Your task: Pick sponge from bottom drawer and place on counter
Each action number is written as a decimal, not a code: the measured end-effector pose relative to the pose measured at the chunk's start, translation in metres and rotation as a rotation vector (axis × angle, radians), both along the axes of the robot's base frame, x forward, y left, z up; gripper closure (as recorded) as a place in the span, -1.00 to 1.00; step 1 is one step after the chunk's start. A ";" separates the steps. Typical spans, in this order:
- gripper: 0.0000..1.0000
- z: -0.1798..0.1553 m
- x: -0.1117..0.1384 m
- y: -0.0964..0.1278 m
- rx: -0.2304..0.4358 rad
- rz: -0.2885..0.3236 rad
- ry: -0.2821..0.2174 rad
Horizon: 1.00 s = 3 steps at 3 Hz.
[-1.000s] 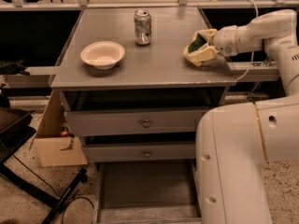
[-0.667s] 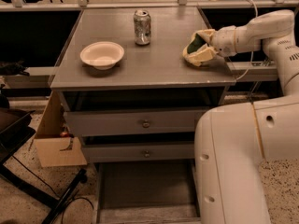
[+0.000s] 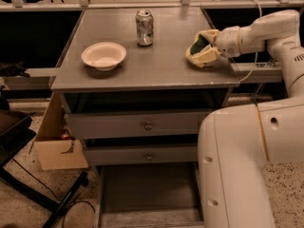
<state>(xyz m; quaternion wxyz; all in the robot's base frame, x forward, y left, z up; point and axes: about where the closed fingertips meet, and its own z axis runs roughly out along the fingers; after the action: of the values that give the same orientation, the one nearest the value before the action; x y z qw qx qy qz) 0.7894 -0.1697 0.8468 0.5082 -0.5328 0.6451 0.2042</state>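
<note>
1. The gripper [image 3: 193, 50] lay low over the right part of the counter [image 3: 156, 72], near its right edge, reaching in from the right at the end of the white arm [image 3: 266, 28].
2. Its 2 cream fingers [image 3: 205, 57] were opening around the sponge [image 3: 197, 43], 1 above it and 1 below, so that only a dark green patch showed between them.
3. The sponge, between the fingers, sat at counter level; whether its underside touched the surface could not be told.
4. A cream bowl [image 3: 103, 55] stood upright on the left part of the counter, well apart from the gripper.
5. A soda can [image 3: 144, 27] stood upright toward the back of the counter, between the bowl and the gripper and farther back than both.
6. Below the counter, 2 upper drawers were pushed in, each with a round knob: the top drawer [image 3: 118, 126] and the middle drawer [image 3: 118, 156].
7. The bottom drawer [image 3: 147, 194] was pulled out toward the camera, and the part of its flat grey floor in view was bare.
8. The robot's large white base [image 3: 237, 170] filled the lower right and hid the right side of the cabinet and drawer.
9. A cardboard box [image 3: 59, 148] stood on the floor just beside the cabinet's left side.
10. Dark legs of a stand [image 3: 28, 194] crossed the speckled floor at the lower left.
</note>
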 end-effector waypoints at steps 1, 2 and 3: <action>-0.93 0.000 0.000 0.000 0.000 0.000 0.000; -1.00 0.000 0.000 0.000 0.000 0.000 0.000; -1.00 0.000 0.000 0.000 0.000 0.000 -0.001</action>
<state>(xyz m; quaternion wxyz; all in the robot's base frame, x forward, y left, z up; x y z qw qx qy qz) 0.7894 -0.1697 0.8470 0.5083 -0.5330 0.6449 0.2041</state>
